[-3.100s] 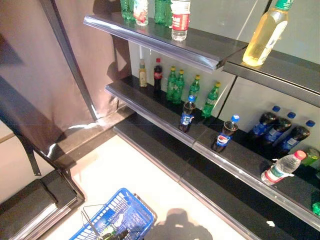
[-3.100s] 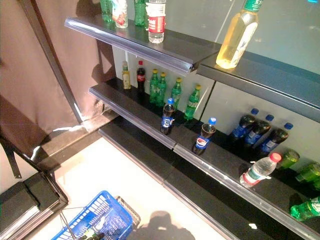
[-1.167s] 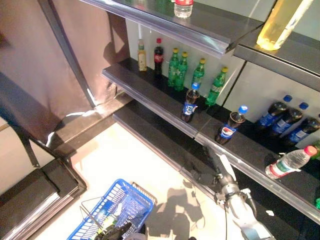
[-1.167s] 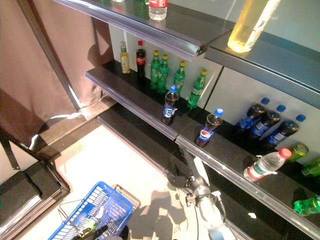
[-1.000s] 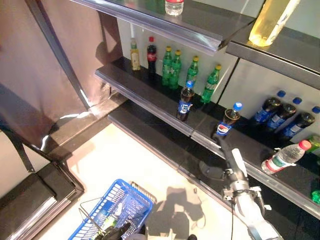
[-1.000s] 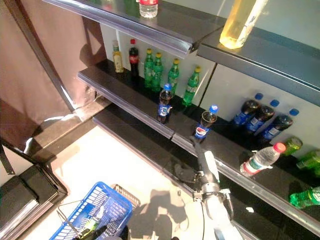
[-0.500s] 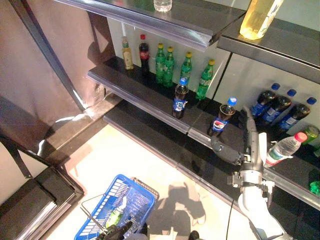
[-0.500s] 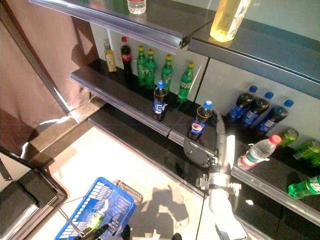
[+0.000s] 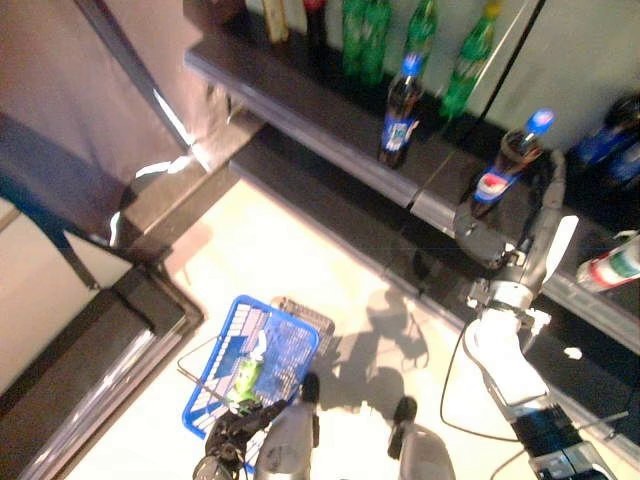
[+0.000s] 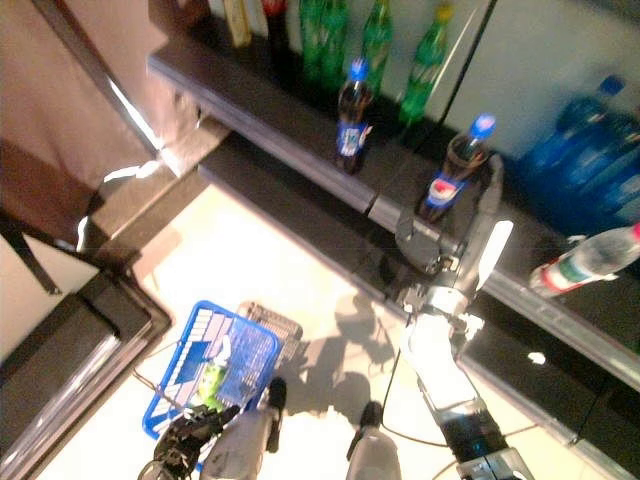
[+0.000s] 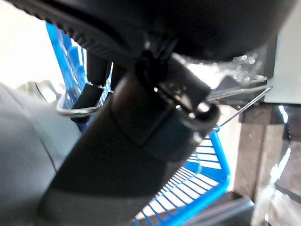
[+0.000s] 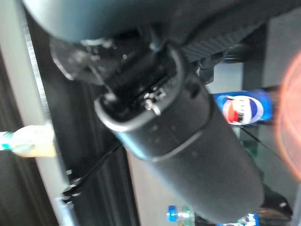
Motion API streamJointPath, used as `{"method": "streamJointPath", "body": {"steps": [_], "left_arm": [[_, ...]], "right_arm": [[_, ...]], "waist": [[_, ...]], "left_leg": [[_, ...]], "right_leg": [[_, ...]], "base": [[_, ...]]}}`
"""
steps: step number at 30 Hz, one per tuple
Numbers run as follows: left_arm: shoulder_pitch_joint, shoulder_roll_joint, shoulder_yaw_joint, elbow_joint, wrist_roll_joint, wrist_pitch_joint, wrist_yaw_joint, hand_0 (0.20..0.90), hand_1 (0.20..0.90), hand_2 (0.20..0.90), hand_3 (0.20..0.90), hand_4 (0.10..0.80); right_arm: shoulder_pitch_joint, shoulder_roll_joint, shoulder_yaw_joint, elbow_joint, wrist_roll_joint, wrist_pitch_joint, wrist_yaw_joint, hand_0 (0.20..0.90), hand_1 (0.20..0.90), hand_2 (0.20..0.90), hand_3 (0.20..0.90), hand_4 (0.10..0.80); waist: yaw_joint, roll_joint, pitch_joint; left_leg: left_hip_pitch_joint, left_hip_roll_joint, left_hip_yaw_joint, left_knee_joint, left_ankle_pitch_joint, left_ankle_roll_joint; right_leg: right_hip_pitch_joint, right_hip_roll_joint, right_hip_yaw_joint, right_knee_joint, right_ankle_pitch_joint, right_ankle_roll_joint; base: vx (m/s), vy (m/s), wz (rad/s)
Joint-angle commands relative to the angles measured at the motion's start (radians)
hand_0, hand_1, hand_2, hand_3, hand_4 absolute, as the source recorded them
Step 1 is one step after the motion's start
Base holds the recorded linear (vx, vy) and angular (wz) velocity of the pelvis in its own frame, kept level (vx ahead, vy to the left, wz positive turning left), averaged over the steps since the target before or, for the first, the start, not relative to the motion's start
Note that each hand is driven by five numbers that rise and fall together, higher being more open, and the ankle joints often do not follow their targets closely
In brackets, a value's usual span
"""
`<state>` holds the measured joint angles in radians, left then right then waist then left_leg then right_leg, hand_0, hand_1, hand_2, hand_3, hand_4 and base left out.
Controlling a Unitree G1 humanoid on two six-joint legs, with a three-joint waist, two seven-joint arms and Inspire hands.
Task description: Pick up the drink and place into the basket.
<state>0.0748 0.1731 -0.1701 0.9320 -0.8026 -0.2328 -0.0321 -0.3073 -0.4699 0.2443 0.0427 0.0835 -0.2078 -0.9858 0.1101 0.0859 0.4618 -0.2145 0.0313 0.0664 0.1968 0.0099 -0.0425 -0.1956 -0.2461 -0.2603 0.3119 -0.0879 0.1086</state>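
The right robot hand (image 9: 520, 235) reached up to the lower shelf (image 9: 300, 105), its fingers straight and spread, standing just beside the nearer cola bottle (image 9: 505, 168). The thumb lay low to that bottle's side, the fingers rose on its other side, and nothing was clasped; whether a finger touched the bottle could not be told. In the right wrist view the cola label (image 12: 244, 108) showed past the hand's dark bulk.

This cola bottle stood upright near the shelf's front edge. A second cola (image 9: 400, 100) stood upright further left along the same shelf, well apart from the hand. Green bottles (image 10: 378, 35) stood behind it toward the back wall. A clear water bottle (image 10: 585, 258) stood upright to the right of the hand, on the same shelf.

The left robot hand (image 9: 238, 432) was low at the near edge, curled round the wire handle (image 11: 77, 109) of the blue basket (image 9: 215, 355). The left wrist view showed that handle crossing behind the fingers, with the blue mesh beyond. The basket hung over the pale floor (image 9: 300, 270), well apart from the shelf, and a green and white bottle (image 9: 245, 372) lay inside it.

A dark platform (image 9: 70, 370) sat on the floor to the left of the basket.
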Motion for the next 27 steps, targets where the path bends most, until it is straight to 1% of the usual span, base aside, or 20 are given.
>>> {"method": "streamJointPath", "body": {"steps": [1,3,6,11,15,19,22,26,27], "left_arm": [[0.085,0.014,-0.061,-0.077,-0.011,-0.102,-0.068,0.3,0.3,0.3,0.2,0.1],[0.077,0.017,-0.067,-0.088,-0.025,-0.113,-0.076,0.3,0.3,0.3,0.2,0.1],[0.064,0.023,-0.079,-0.112,-0.038,-0.114,-0.071,0.3,0.3,0.3,0.2,0.1],[0.043,0.034,-0.087,-0.142,-0.053,-0.101,-0.059,0.3,0.3,0.3,0.2,0.1],[0.03,0.04,-0.097,-0.152,-0.042,-0.095,-0.052,0.3,0.3,0.3,0.2,0.1],[0.023,0.054,-0.095,-0.153,-0.043,-0.088,-0.046,0.3,0.3,0.3,0.2,0.1],[0.003,0.067,-0.091,-0.15,-0.051,-0.078,-0.037,0.3,0.3,0.3,0.2,0.1],[-0.002,0.071,-0.091,-0.153,-0.055,-0.073,-0.033,0.3,0.3,0.3,0.2,0.1],[-0.021,0.081,-0.09,-0.152,-0.053,-0.059,-0.032,0.3,0.3,0.3,0.2,0.1]], "right_arm": [[-0.115,-0.019,-0.032,-0.085,-0.063,-0.053,-0.114,0.9,0.9,0.9,0.9,0.8],[-0.133,-0.014,-0.036,-0.085,-0.064,-0.05,-0.142,0.9,0.9,0.9,0.9,0.8],[-0.157,-0.007,-0.045,-0.073,-0.058,-0.051,-0.149,0.9,0.9,0.9,0.9,0.8],[-0.212,0.008,-0.059,-0.049,-0.046,-0.043,-0.177,0.9,0.9,0.9,0.9,0.8],[-0.257,0.001,-0.081,-0.032,-0.01,-0.043,-0.194,0.9,0.9,0.9,0.9,0.8],[-0.299,-0.004,-0.096,-0.011,0.051,-0.046,-0.172,0.9,0.9,0.9,0.9,0.8],[-0.345,-0.011,-0.102,0.011,0.126,-0.039,-0.117,0.9,0.9,0.9,0.9,0.8],[-0.357,-0.013,-0.103,0.018,0.148,-0.031,-0.098,0.9,0.9,0.9,0.9,0.8],[-0.405,-0.013,-0.103,0.058,0.311,-0.049,0.012,0.9,0.9,0.9,0.9,0.8]], "waist": [[0.007,-0.006,-0.027],[0.005,-0.002,-0.011],[-0.001,0.001,0.007],[0.0,-0.001,0.032],[0.004,-0.001,0.049],[0.009,-0.001,0.058],[0.012,-0.004,0.058],[0.012,-0.005,0.058],[0.017,-0.006,0.058]], "left_leg": [[-0.001,-0.009,-0.037,0.083,-0.044,-0.013],[-0.023,-0.016,-0.033,0.095,-0.047,-0.007],[-0.049,-0.02,-0.031,0.113,-0.049,0.0],[-0.08,-0.016,-0.03,0.13,-0.045,0.004],[-0.098,-0.01,-0.027,0.135,-0.043,0.004],[-0.111,-0.005,-0.024,0.142,-0.047,0.005],[-0.132,0.0,-0.023,0.141,-0.04,0.005],[-0.141,0.001,-0.023,0.142,-0.039,0.004],[-0.168,0.002,-0.022,0.138,-0.032,0.006]], "right_leg": [[-0.033,-0.005,-0.004,0.035,0.045,-0.053],[-0.055,-0.003,0.002,0.043,0.044,-0.056],[-0.078,0.003,0.013,0.052,0.044,-0.059],[-0.087,0.017,0.022,0.046,0.044,-0.066],[-0.095,0.024,0.023,0.044,0.044,-0.07],[-0.103,0.03,0.025,0.048,0.038,-0.074],[-0.119,0.035,0.027,0.043,0.04,-0.075],[-0.126,0.037,0.029,0.042,0.041,-0.075],[-0.151,0.044,0.034,0.039,0.044,-0.078]], "base": [[-0.041,0.028,0.03],[-0.052,0.022,-0.08],[-0.031,0.013,-0.08],[-0.023,-0.041,-0.13],[-0.042,-0.06,-0.05],[-0.028,-0.051,-0.03],[-0.034,-0.039,-0.04],[-0.02,-0.016,-0.07],[-0.053,-0.035,-0.11]]}}
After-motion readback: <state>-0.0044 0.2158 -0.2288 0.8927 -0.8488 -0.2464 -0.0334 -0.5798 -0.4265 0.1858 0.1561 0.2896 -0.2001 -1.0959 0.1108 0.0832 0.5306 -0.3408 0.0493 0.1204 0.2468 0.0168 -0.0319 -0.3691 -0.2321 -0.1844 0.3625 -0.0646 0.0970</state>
